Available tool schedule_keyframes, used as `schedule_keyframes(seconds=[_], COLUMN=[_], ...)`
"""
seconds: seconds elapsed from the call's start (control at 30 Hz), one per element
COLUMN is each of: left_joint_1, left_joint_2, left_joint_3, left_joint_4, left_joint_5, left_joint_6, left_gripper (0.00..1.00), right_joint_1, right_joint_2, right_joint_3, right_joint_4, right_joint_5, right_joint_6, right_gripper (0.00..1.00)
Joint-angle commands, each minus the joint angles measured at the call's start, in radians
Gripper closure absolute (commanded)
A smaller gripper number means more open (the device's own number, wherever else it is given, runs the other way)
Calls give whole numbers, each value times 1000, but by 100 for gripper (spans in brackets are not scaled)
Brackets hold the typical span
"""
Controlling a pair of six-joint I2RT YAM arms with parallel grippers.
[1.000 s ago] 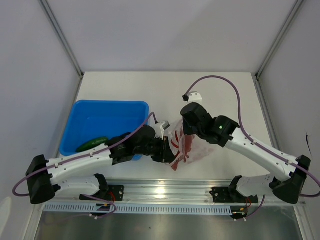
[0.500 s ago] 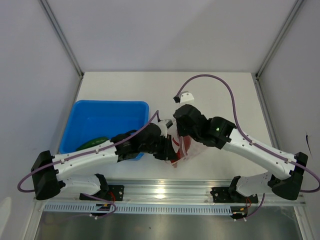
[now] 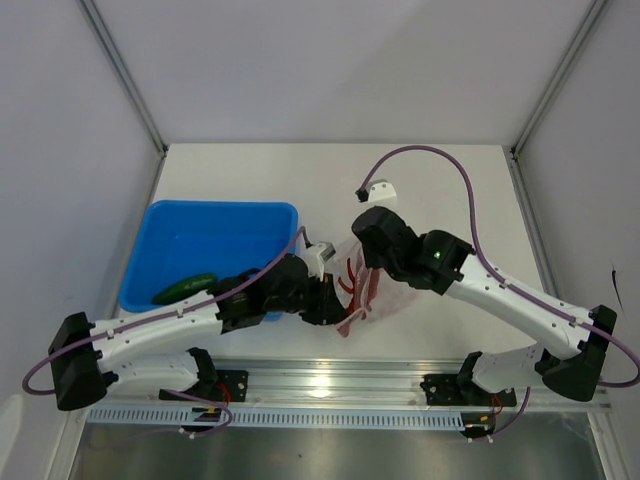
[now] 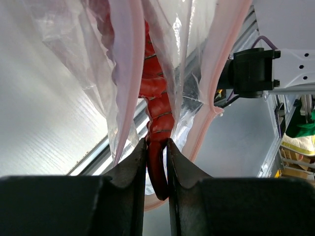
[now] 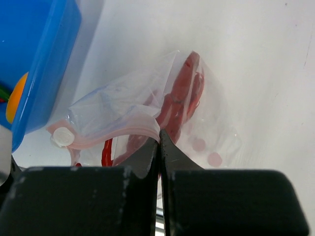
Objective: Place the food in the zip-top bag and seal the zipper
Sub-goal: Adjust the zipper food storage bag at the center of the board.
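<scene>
The clear zip-top bag lies between my two grippers, with a red toy lobster inside. My right gripper is shut on the bag's pale pink zipper strip and holds the mouth up; it also shows in the top view. My left gripper is shut on a part of the red toy lobster, whose far end reaches into the bag's mouth between the two pink strips; this gripper also shows in the top view. A dark green piece and the yellow-orange fruit lie in the blue tray.
The blue tray stands left of the bag, close to my left arm. The aluminium rail runs along the near table edge. White walls enclose the table on three sides.
Both grippers closed in toward each other half a second ago. Since then the left one has drawn back left with the toy lobster, and the right one has shifted slightly right with the strip.
</scene>
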Motion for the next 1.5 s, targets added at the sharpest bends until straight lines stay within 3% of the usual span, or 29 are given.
schedule_keyframes(seconds=[0.0, 0.17, 0.3, 0.37, 0.4, 0.5, 0.57, 0.6, 0.7, 0.93, 1.03, 1.37, 1.47], left_joint_1=[-9, -9, -6, -2, 1, 5, 3, 3, 1, 5, 5, 3, 3], left_joint_2=[-6, 83, 160, 189, 195, 165, 82, 48, -87, -291, -249, -15, 31], left_joint_3=[9, 101, 179, 198, 219, 216, 184, 158, 112, 17, 40, 81, 132], left_joint_4=[71, 48, -41, -59, -64, -55, 16, 39, 77, -5, -48, 88, 61], left_joint_5=[67, 106, 57, 26, 14, -35, -38, -43, -93, -275, -273, -98, -109], left_joint_6=[58, 76, 46, 29, 29, 41, 75, 87, 116, 98, 109, 127, 116], left_gripper=[99, 98, 99, 92, 68, 26, 15, 1, 0, 1, 3, 17, 19], right_joint_1=[-13, -5, 36, 45, 48, 47, 41, 38, 26, 19, 18, 16, 16], right_joint_2=[-9, -12, -19, -28, -31, -49, -54, -57, -68, -103, -121, -166, -175], right_joint_3=[46, 38, 46, 49, 52, 47, 46, 44, 35, 27, 29, 44, 43], right_joint_4=[23, 27, 23, 18, 14, 9, -2, -11, -14, -29, -32, -55, -52], right_joint_5=[41, 7, 6, -5, -8, -8, -3, 1, 3, -3, -19, -52, -59], right_joint_6=[-28, -25, -30, -25, -22, -15, -13, -11, -10, 2, 10, 38, 42], right_gripper=[100, 100, 100, 100, 100, 100, 100, 100, 100, 100, 100, 100, 100])
